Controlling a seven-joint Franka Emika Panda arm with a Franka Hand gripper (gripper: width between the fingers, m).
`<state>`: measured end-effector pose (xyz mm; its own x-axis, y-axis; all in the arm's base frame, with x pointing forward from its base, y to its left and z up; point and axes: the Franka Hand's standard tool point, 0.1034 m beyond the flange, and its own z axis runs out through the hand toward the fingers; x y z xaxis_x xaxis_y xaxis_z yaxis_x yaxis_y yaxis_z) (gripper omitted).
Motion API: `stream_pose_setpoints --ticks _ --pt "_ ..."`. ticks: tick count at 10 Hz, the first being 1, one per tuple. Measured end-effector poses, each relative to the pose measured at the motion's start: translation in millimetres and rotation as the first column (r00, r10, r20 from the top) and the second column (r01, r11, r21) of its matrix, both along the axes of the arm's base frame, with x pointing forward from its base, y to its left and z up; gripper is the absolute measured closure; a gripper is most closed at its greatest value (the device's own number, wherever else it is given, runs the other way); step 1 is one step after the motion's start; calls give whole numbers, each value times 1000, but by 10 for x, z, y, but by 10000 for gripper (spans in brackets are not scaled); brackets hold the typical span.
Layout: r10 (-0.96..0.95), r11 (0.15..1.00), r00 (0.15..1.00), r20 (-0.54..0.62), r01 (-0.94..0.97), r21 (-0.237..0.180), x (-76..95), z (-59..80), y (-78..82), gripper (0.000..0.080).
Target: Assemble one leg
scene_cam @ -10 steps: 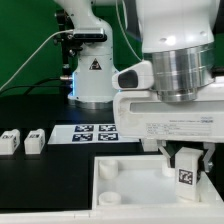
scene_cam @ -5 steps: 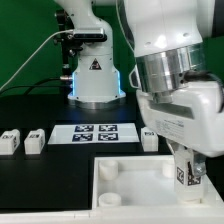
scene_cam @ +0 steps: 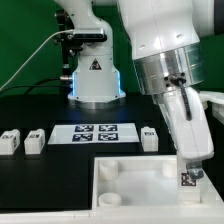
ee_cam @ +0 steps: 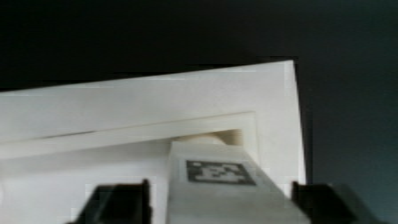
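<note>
My gripper (scene_cam: 187, 170) is shut on the leg (scene_cam: 186, 180), a small white block with a black-and-white tag. It holds the leg upright at the near right corner of the large white tray-like part (scene_cam: 125, 180). In the wrist view the leg (ee_cam: 217, 175) stands between my two dark fingers (ee_cam: 121, 205), with the tray's corner (ee_cam: 160, 110) beyond it. Whether the leg touches the tray I cannot tell.
Two more small white blocks (scene_cam: 10, 141) (scene_cam: 35, 140) lie at the exterior view's left. A third block (scene_cam: 150, 138) lies just to the right of the marker board (scene_cam: 97, 133). The arm's base (scene_cam: 95, 75) stands at the back.
My wrist has turned in place. The leg has stayed low near the tray's right corner. The block beside the marker board is now uncovered.
</note>
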<state>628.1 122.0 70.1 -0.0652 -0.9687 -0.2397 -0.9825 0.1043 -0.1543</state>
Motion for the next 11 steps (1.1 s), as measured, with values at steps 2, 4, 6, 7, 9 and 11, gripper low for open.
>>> stream_pose_setpoints --ticks 2,4,6,7,9,11 --pt "161 987 987 13 -160 -26 -26 -2 15 264" --pt "443 895 896 22 -440 -73 -60 -6 6 155" --pt "605 793 796 39 -597 -119 -62 -12 -1 151" --pt "684 726 728 49 -673 -142 -62 -13 -5 151" --pt "808 586 587 58 -789 -187 -60 -14 -16 151" --pt "937 341 349 17 -903 -260 -64 -14 -7 151"
